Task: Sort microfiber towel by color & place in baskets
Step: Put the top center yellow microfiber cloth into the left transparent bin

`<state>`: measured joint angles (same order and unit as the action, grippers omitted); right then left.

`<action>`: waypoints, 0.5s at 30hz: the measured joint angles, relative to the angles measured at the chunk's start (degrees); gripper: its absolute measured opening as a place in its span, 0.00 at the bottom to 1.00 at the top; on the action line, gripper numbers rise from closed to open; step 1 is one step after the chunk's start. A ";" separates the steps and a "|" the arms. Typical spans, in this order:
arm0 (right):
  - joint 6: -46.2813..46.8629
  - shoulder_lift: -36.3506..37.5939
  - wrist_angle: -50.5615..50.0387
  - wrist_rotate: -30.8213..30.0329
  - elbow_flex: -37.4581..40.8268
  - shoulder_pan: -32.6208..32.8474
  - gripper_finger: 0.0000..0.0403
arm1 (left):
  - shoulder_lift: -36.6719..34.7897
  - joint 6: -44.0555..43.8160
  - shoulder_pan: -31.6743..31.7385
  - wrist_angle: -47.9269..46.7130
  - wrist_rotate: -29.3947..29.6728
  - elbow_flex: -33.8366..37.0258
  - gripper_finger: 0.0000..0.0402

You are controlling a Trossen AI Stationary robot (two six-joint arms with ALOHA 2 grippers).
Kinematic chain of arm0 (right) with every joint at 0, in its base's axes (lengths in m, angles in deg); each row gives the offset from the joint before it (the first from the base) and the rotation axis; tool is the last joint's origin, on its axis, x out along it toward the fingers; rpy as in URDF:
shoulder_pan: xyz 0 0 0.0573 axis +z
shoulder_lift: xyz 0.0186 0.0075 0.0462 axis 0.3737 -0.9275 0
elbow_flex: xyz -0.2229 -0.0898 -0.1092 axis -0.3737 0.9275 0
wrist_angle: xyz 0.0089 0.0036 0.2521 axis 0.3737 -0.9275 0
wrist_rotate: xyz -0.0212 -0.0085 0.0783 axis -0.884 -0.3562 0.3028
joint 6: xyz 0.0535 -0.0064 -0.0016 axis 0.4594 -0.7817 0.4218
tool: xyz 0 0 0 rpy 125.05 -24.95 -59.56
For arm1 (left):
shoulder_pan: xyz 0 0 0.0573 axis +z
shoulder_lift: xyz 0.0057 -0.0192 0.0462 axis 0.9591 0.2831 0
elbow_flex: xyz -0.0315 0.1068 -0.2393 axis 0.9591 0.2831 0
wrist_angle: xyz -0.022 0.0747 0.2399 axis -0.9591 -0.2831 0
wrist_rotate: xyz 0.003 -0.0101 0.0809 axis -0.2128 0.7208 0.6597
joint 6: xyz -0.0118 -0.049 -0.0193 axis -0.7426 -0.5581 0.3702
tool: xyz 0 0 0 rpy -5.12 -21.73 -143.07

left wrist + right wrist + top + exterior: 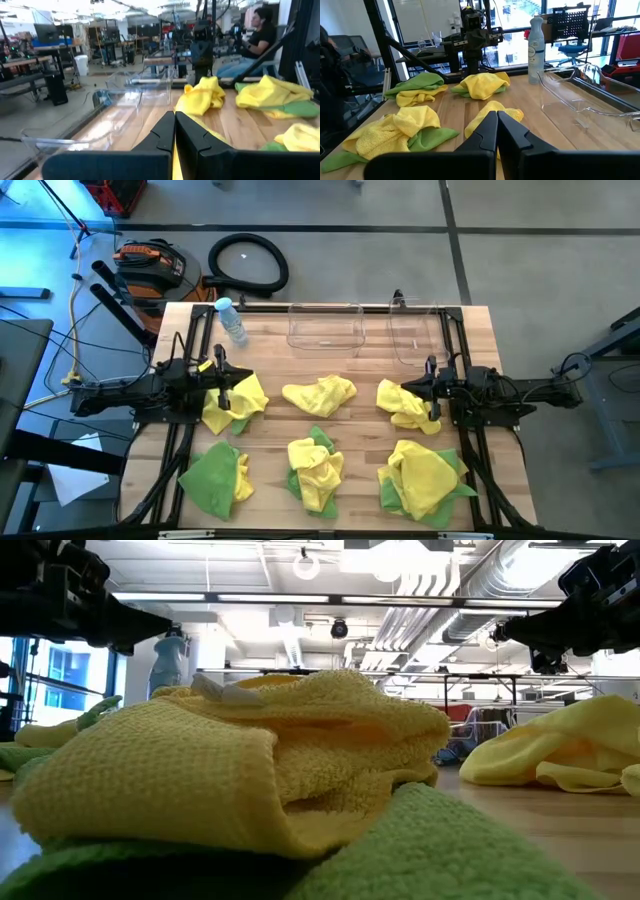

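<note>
1. The left gripper (222, 383) hangs over the yellow towel (236, 402) near the tabletop's left edge; in its wrist view the two dark fingers (165, 136) are pressed together, jaws clenched on nothing.
2. The right gripper (430, 393) hangs over another yellow towel (405, 406) near the right edge; its fingers (487, 132) also meet, jaws clenched and empty.
3. Between those two towels, a third yellow towel (320, 395) lies mid-tabletop, apart from both.
4. Along the near edge lie three mixed piles: a green-and-yellow pile (218, 472) toward the left corner, a yellow-on-green pile (316, 465) in the middle, and a larger yellow-on-green pile (425, 478) toward the right corner.
5. The baskets stand at the far edge with no towels in them: the wider clear basket (325, 327) about midway along it, the narrower clear basket (414, 330) just beside it toward the right corner.
6. A clear bottle with a blue cap (231, 320) stands near the far left corner.
7. A seated person (256, 37) shows beyond the wooden tabletop (365, 375) in the left wrist view.
</note>
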<state>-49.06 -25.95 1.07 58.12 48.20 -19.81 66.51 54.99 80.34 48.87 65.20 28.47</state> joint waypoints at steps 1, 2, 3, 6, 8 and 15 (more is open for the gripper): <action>0.00 0.00 0.00 0.01 -0.01 0.00 0.00 | 0.00 -0.02 0.00 0.21 0.02 0.00 0.00; 0.00 0.00 0.00 0.00 -0.01 0.00 0.00 | -0.03 -0.01 0.00 0.22 0.02 -0.02 0.00; 0.00 0.00 0.00 0.00 -0.01 0.00 0.00 | -0.02 -0.01 0.00 -0.04 0.02 -0.02 0.00; 0.00 0.00 0.00 0.01 -0.01 0.00 0.00 | 0.00 -0.02 0.00 -0.26 0.02 -0.02 0.00; 0.00 0.00 0.00 0.01 -0.01 0.00 0.00 | 0.00 0.00 0.00 -0.54 0.02 -0.02 0.00; 0.00 0.00 0.00 0.00 0.00 0.00 0.00 | 0.00 -0.01 0.00 -0.52 0.02 -0.02 0.00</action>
<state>-49.06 -25.95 1.07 58.12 48.20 -19.81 66.51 54.98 80.34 48.35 65.22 28.45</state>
